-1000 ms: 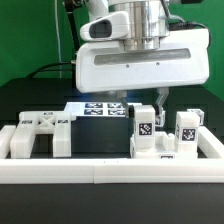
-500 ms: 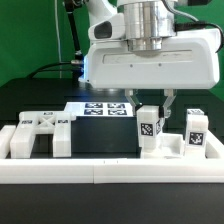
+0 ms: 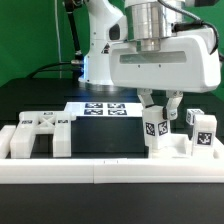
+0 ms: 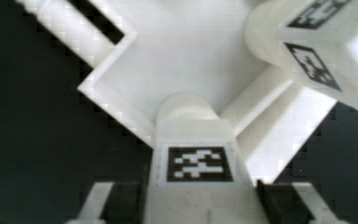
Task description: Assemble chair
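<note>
My gripper (image 3: 158,108) is shut on a white chair leg block (image 3: 157,129) with a square tag, holding it upright just behind the front rail. In the wrist view the block (image 4: 197,150) sits between my two fingers (image 4: 123,200). A second tagged leg block (image 3: 204,132) stands close on the exterior view's right and also shows in the wrist view (image 4: 318,40). A larger white chair piece (image 3: 38,135) lies at the exterior view's left.
The marker board (image 3: 105,108) lies behind the parts. A long white border rail (image 3: 100,172) runs along the front, with a corner on the exterior view's right (image 3: 215,150); a white chair part shows below the held block in the wrist view (image 4: 131,85).
My gripper has moved toward the exterior view's right with the leg block in it. The second leg block has also shifted right.
</note>
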Robot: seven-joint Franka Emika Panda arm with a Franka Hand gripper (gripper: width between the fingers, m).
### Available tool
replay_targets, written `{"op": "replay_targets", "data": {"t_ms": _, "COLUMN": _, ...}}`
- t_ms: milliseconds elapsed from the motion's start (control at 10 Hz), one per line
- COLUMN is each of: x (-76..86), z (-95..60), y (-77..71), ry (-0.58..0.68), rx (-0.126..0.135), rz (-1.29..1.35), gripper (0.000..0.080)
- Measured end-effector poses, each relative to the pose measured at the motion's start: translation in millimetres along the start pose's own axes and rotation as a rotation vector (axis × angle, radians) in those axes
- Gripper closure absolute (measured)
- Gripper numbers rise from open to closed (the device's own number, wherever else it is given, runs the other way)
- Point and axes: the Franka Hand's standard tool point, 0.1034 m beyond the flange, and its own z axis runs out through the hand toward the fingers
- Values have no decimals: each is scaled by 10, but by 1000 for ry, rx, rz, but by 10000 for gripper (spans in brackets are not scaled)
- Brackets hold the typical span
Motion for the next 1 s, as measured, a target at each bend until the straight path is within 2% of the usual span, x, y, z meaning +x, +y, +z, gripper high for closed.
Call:
{"op": "replay_targets", "data": {"t_ms": 400, "x": -83, "z": 11, "y": -50, "ry": -13, "rx": 7, "rz": 274, "gripper": 508}}
{"op": "replay_targets", "data": {"t_ms": 600, "x": -91, "z": 13, "y": -53, "ry": -14, "rx": 7, "rz": 291, "gripper": 508}}
{"op": "replay_targets", "data": {"t_ms": 800, "x": -94, "z": 15, "y": -52, "ry": -14, "rx": 7, "rz": 240, "gripper": 228}}
{"op": "replay_targets", "data": {"t_ms": 900, "x": -87, "z": 14, "y": -45, "ry": -15, "rx": 4, "rz": 180, "gripper": 228}}
{"op": "replay_targets", "data": {"t_ms": 1000, "x": -82, "z": 13, "y": -43, "ry": -15, "rx": 5, "rz": 59, "gripper": 166}}
